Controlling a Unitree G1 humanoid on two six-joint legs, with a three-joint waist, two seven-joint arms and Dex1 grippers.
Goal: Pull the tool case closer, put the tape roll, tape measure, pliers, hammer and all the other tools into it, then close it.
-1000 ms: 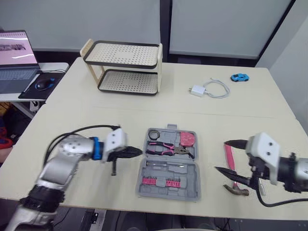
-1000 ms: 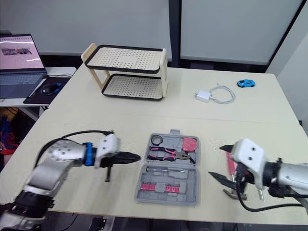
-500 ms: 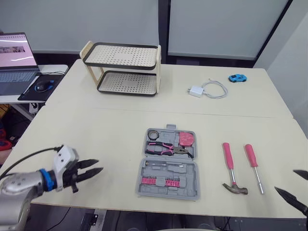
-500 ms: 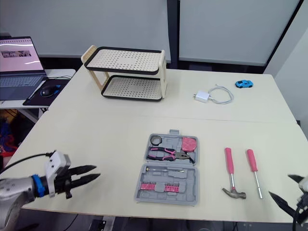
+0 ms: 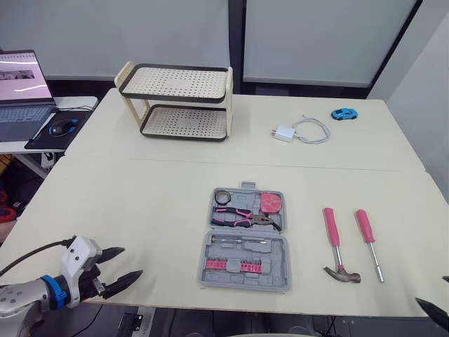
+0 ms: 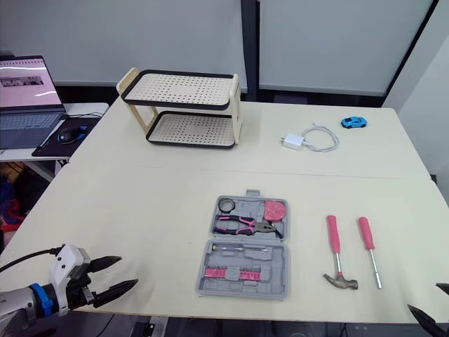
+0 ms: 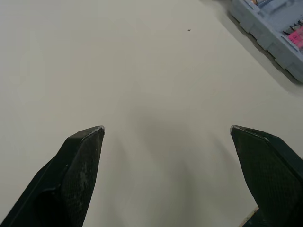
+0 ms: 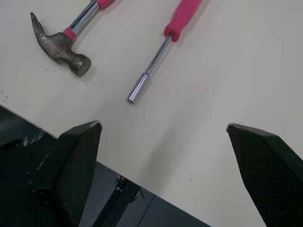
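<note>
The left gripper (image 5: 132, 261) and right gripper (image 8: 164, 124), both wide open and empty, have retreated from the grey plastic tool case (image 5: 245, 284), leaving the pink-handled steel hammer (image 5: 334, 242) unpacked.

Cream table (image 5: 140, 203), faint seam across the middle. On far left part: two-tier perforated rack (image 5: 179, 102), upright. On far right part: white charger (image 5: 283, 133) with coiled cable (image 5: 313, 130), small blue toy car (image 5: 342, 113) near it. Near centre: grey tool case (image 5: 245, 283), lying open. Just right of it, apart: pink-handled hammer (image 5: 334, 244) and pink-handled nut driver (image 5: 372, 246), side by side, not touching.
</note>
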